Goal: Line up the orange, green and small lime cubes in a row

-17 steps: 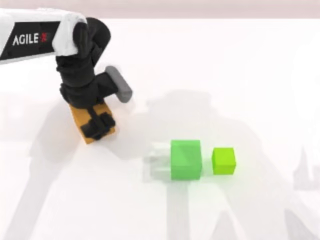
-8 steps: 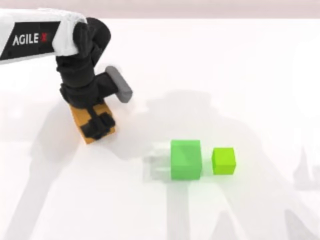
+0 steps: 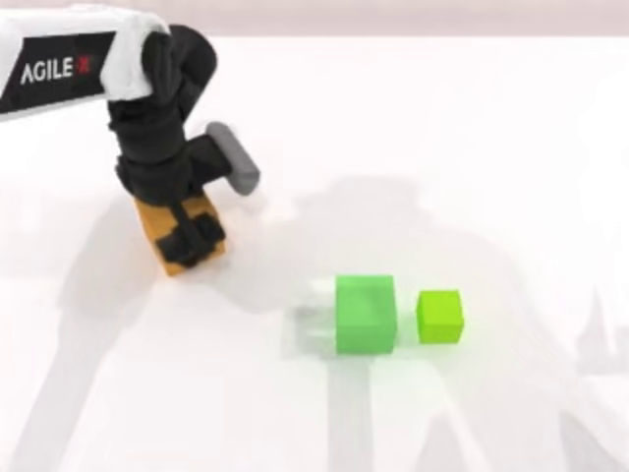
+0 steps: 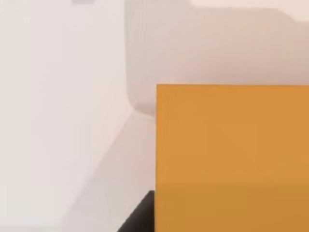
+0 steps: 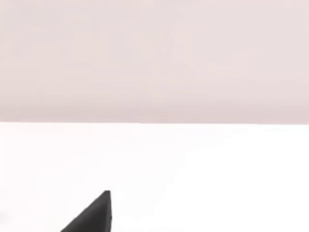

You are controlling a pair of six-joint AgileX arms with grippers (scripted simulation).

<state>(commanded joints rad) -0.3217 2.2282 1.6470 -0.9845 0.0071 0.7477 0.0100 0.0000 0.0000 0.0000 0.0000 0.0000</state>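
Green [image 3: 365, 314] and small lime cube [image 3: 439, 316] already side by side; orange [image 3: 208, 210] clamped in left hand [image 3: 190, 242], still well apart, unplaced.

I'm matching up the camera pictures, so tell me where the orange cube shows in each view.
Top view: orange cube at the left, under the left gripper.
Left wrist view: it fills the frame's lower right.
Right wrist view: not in it.
Shared landmark: the white table.
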